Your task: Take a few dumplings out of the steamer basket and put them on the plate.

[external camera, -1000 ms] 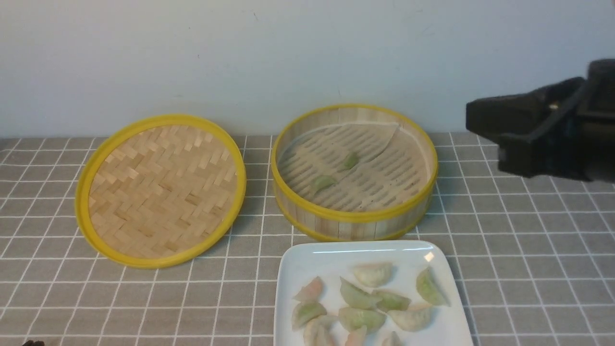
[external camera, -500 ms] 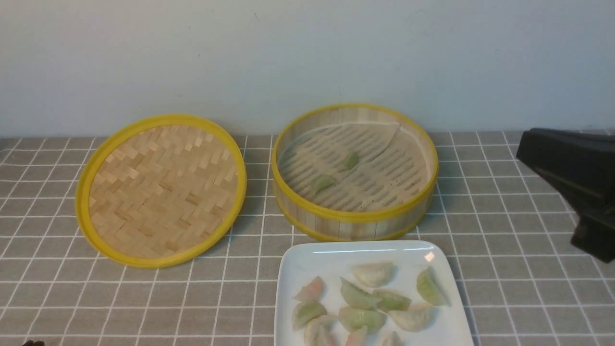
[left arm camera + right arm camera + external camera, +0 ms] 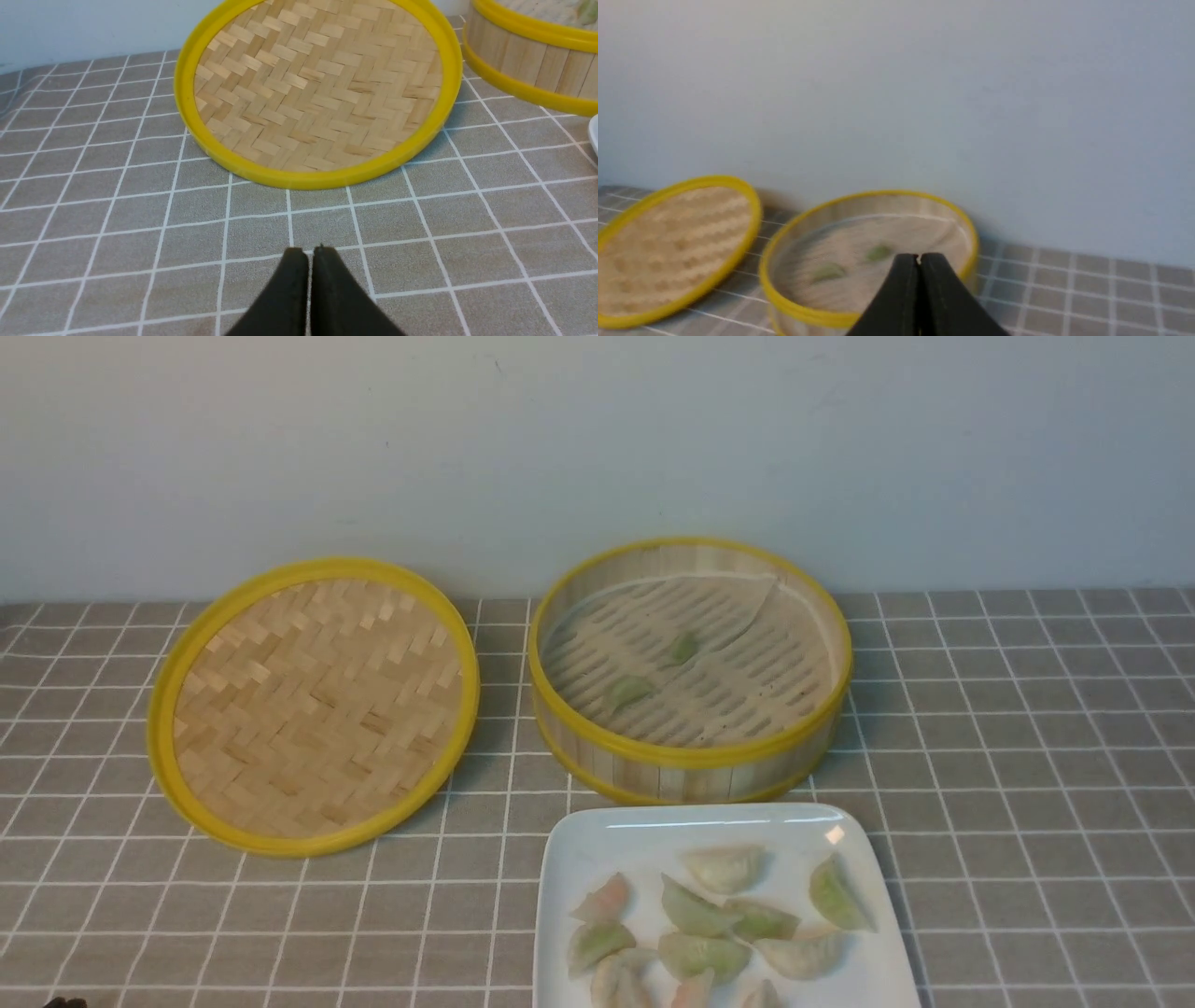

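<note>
Two dumplings (image 3: pixel 628 691) lie in the basket (image 3: pixel 689 755), most on the plate (image 3: pixel 579 845). They look soft and slippery; pinch each gently across the belly. Both grippers' jaws are closed and empty.

Lighting: even, soft, moderately bright in all three views; pale wall (image 3: pixel 597 448) evenly lit, slightly bluish.
Shadows: faint and short; a soft one under the lower right edge of the lid (image 3: pixel 313 705), another below the basket (image 3: pixel 689 667) rim on the desk (image 3: pixel 1027 803).
Glare: thin white streak along the upper rim of the plate (image 3: pixel 579 840), plus one small bright spot at its upper right corner.
Front view: sharp, mildly grainy.
Left wrist view: crisp weave and grid lines; left pincer (image 3: pixel 308 252) at the bottom edge slightly soft.
Right wrist view: smeared throughout; lid weave, dumplings (image 3: pixel 878 253) and grid indistinct; right pincer (image 3: pixel 919 256) blurred.
</note>
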